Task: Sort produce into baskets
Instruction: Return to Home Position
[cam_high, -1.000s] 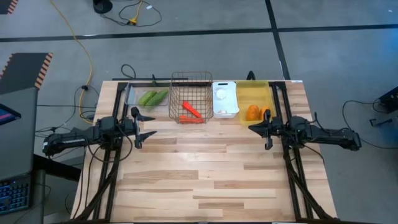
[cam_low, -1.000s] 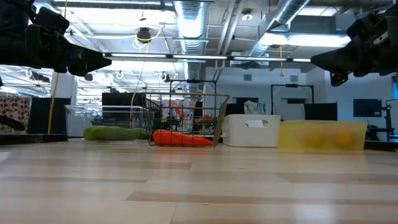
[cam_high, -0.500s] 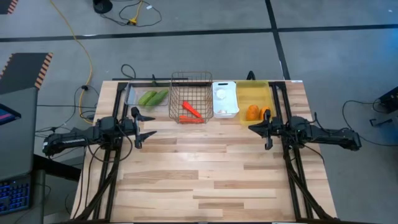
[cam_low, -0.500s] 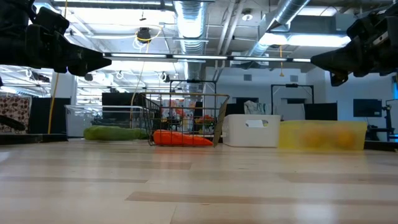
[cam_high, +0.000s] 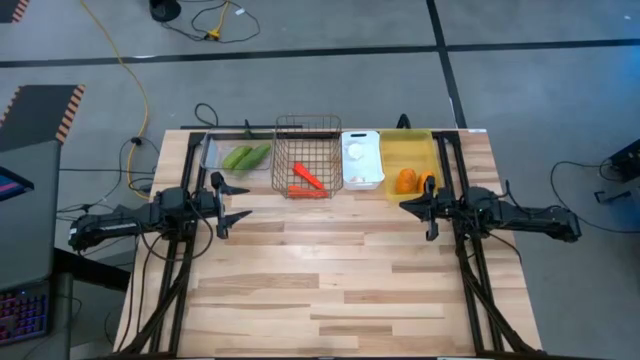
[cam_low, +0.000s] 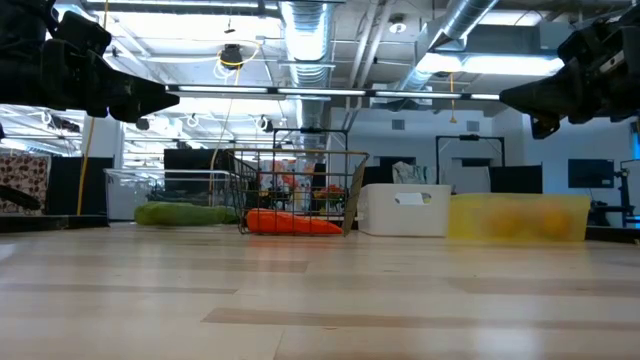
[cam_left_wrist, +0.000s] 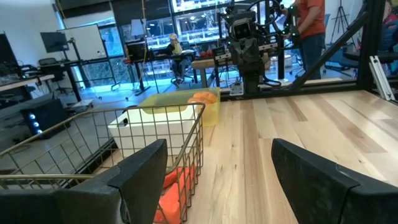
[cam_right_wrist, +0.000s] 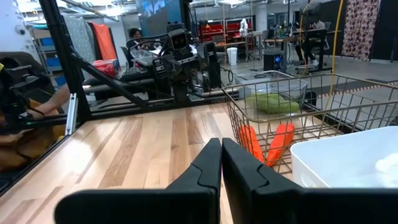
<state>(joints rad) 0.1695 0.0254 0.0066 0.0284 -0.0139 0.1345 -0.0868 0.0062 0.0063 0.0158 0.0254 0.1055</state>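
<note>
The left gripper (cam_high: 247, 201) hangs above the left side of the table (cam_high: 330, 280), its fingers spread apart. The right gripper (cam_high: 404, 207) hangs above the right side with fingers pressed together, holding nothing. Along the far edge, the cucumbers (cam_high: 246, 156) lie in the clear tray (cam_high: 210, 155) and the carrots (cam_high: 307, 182) in the wire-mesh basket (cam_high: 306, 118). The garlic (cam_high: 354, 153) lies in the white bin (cam_high: 362, 134) (pale on pale, hard to count), the oranges (cam_high: 406, 181) in the yellow bin (cam_high: 410, 150).
</note>
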